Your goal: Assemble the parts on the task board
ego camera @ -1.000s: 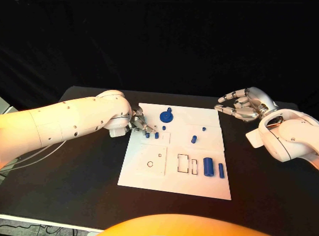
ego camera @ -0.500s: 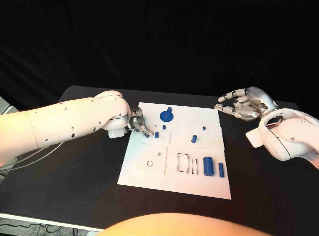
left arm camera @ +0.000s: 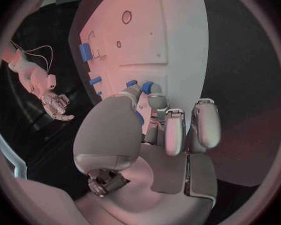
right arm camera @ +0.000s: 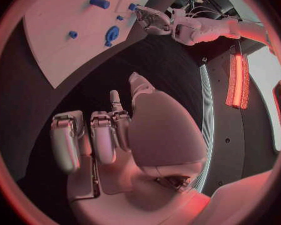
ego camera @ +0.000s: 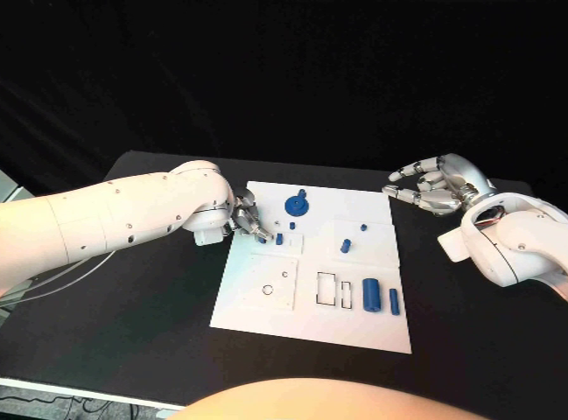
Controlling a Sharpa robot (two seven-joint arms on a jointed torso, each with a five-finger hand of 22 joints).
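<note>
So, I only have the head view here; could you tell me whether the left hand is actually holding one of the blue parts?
Observer: In the left wrist view a sliver of a blue part shows between the left hand's thumb and fingers, but I cannot tell whether it is gripped.
Operator: Thank you. And is anything in the right hand's palm?
Observer: No. The right wrist view shows the right hand holding nothing, over the bare black table and off the task board.
</note>
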